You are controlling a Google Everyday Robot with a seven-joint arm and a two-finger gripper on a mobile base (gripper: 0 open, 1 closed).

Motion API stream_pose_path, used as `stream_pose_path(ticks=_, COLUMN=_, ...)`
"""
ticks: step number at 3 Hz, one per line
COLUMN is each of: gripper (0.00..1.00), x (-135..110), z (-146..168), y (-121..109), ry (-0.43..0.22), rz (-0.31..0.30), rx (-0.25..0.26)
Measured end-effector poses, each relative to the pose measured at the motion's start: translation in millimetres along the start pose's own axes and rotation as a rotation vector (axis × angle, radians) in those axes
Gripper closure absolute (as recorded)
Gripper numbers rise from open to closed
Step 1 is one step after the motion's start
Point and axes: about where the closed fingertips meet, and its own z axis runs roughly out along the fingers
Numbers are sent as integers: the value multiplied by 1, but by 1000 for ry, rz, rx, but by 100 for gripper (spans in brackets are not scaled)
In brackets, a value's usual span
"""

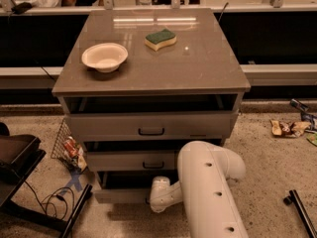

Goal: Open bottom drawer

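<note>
The grey cabinet point(148, 73) has three drawers. The bottom drawer point(119, 195) is the lowest grey front; it stands pulled out a little, with a dark gap above it. My gripper point(148, 201) sits at the middle of that front, where the handle is. The white wrist point(163, 193) and the thick white arm point(208, 192) hide the handle and the drawer's right half. The middle drawer point(131, 161) and top drawer point(148, 125) show their black bar handles and stand slightly ajar.
A white bowl point(104, 56) and a green-and-yellow sponge point(160, 38) lie on the cabinet top. A wire basket with packets point(69, 148) leans at the cabinet's left. A dark stand with cables point(25, 182) is on the left floor, litter point(287, 128) on the right.
</note>
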Motion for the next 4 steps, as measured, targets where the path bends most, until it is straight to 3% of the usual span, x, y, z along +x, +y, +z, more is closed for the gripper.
stream_pose_path(ticks=1, gripper=100, x=0, z=0, y=0, ry=0, rz=0, rx=0)
stream_pose_path(ticks=2, gripper=100, x=11, z=-15, y=22, ry=9, rz=39, rx=-7)
stream_pose_path(ticks=4, gripper=100, x=13, z=-17, y=25, ry=10, rz=44, rx=-8)
